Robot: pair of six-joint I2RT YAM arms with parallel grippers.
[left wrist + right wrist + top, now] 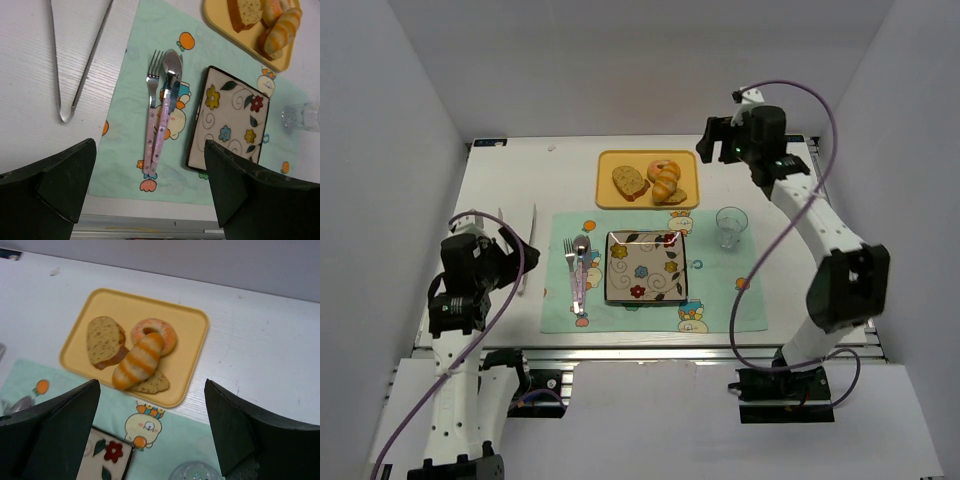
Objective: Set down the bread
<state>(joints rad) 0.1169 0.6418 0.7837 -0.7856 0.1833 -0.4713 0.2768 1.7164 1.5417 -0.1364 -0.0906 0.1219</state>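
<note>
- Bread (104, 340) lies on the tray (192, 335), at the far side of the surface (260, 355)
- Right pincer (151, 385) is wide open and empty
- Left pincer (150, 145) is wide open and empty

The left arm (460, 385) and right arm (815, 225) share one build: slim white links joined by bulky black joint housings; a thin purple cable (788, 84) runs along each; a black base block (785, 385) sits under the right one; the fingers (60, 187) are matte black, thick wedges with angular faces.
</note>
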